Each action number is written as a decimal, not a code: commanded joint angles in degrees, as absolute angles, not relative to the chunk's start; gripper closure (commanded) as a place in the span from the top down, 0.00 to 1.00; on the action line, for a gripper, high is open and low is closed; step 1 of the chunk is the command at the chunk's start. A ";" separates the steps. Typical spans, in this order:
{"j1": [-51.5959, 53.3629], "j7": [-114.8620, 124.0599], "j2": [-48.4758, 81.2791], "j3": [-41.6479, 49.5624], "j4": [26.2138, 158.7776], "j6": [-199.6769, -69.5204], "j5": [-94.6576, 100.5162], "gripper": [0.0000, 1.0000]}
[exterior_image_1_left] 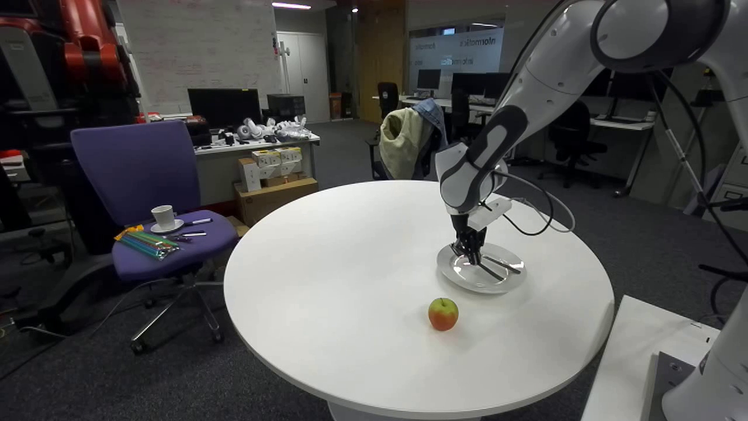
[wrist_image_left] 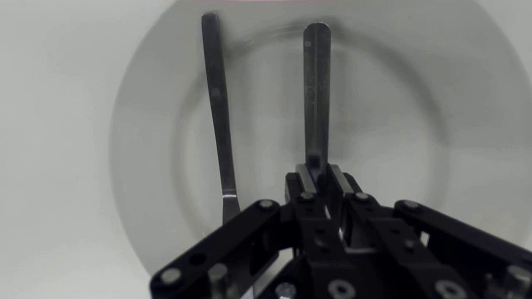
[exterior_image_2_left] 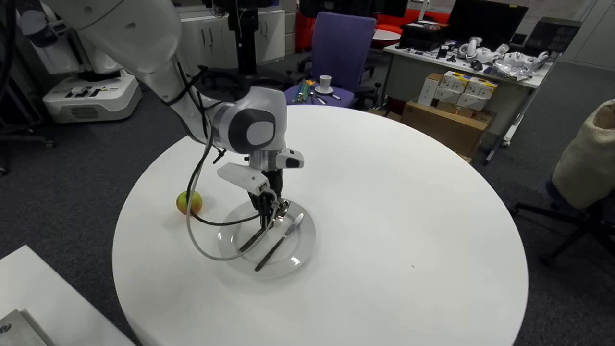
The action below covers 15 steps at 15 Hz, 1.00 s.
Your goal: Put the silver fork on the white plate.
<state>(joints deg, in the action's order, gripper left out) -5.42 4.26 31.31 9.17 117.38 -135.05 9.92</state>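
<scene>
The white plate [exterior_image_1_left: 480,287] stands on the round tabletop; its rim also shows in an exterior view [exterior_image_2_left: 307,240] and in the wrist view [wrist_image_left: 141,108]. My gripper [wrist_image_left: 319,176] points down over the plate, with its fingers closed around the handle of the silver fork [wrist_image_left: 317,95]. The handle fills the gap between the pads. In both exterior views the fork's handle [exterior_image_1_left: 491,272] [exterior_image_2_left: 251,240] slopes out from the fingertips over the plate. A shiny end shows behind the fingers in an exterior view; its shape is mostly hidden. I cannot tell if the fork touches the plate.
A silver knife [wrist_image_left: 220,116] lies on the plate beside the fork, also seen in both exterior views [exterior_image_1_left: 504,266] [exterior_image_2_left: 280,245]. A red-green apple [exterior_image_1_left: 443,314] sits on the tabletop [exterior_image_1_left: 327,280] near the plate. Cables loop from the wrist over the plate's edge.
</scene>
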 commanded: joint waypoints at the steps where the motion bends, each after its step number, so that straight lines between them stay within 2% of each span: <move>1: -6.99 1.69 31.53 8.17 116.80 -135.88 8.21 0.03; 15: -7.38 1.47 32.55 7.76 116.26 -136.27 7.86 0.03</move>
<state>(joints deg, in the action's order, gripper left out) -6.09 3.81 32.43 8.58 116.88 -135.35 9.59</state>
